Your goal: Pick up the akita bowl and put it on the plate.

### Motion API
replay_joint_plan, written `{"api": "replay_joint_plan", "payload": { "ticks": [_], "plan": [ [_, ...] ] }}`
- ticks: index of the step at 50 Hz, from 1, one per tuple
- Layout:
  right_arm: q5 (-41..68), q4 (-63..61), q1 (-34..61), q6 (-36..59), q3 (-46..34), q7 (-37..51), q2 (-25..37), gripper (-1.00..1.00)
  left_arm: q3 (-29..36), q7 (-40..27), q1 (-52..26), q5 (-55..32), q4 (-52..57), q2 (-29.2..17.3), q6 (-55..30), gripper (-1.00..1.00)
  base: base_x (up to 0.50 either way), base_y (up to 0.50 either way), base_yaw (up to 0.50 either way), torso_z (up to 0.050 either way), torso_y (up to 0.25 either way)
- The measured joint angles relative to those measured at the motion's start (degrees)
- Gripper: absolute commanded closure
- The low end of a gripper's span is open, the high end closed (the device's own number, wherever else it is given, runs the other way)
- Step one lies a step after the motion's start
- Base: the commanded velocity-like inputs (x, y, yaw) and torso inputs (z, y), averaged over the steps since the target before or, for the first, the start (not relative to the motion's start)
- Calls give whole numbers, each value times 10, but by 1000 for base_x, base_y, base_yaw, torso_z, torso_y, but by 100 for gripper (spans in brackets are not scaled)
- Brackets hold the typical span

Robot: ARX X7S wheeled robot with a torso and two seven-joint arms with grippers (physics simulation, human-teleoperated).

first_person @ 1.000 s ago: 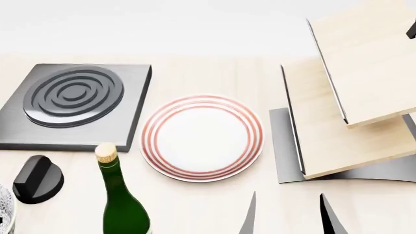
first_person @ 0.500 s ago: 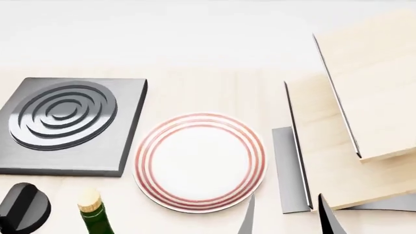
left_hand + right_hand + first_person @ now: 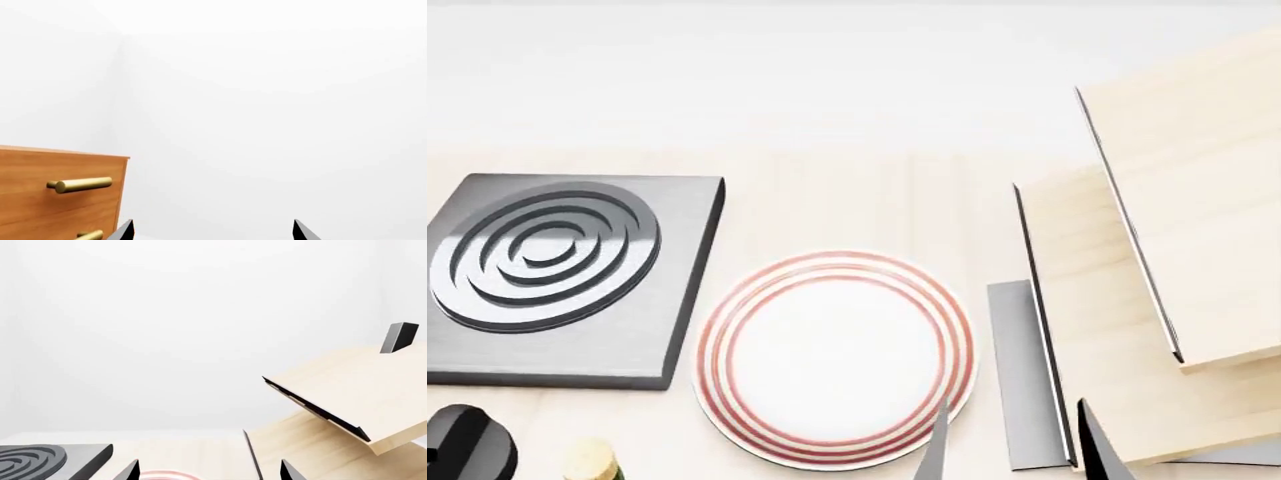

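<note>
The akita bowl is out of view now. The plate (image 3: 834, 360), white with thin red rings, lies flat on the pale wooden table, and only its rim (image 3: 162, 475) shows in the right wrist view. My right gripper (image 3: 1013, 403) stands open at the plate's near right edge, with nothing between its fingers; in its own view the right gripper (image 3: 209, 461) points over the plate's far rim. My left gripper (image 3: 213, 221) is open and empty, facing a white wall. It does not show in the head view.
A dark grey stove burner (image 3: 554, 270) sits left of the plate, with a black knob (image 3: 465, 445) and a bottle's cork (image 3: 590, 462) in front of it. A tilted wooden rack (image 3: 1148, 270) stands to the right. A wooden cabinet (image 3: 60, 195) shows beside the left gripper.
The head view has shifted, so plate, burner and rack slid down the frame. The bottle and knob have nearly left the lower edge. The right gripper's fingers stay open.
</note>
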Motion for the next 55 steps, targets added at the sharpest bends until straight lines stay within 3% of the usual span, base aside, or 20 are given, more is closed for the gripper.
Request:
{"api": "replay_joint_plan", "payload": {
  "ticks": [31,55],
  "plan": [
    [-5,26,3,-19,-12,6,0,-100,-20,-17,-11,-2,26,-32,-45,-100,40,0,0,0,0],
    [-9,60,9,-33,-29,5,-3,-100,-168,-40,-25,-92,80,-128,-177,-100,0,0,0,0,0]
  ]
}}
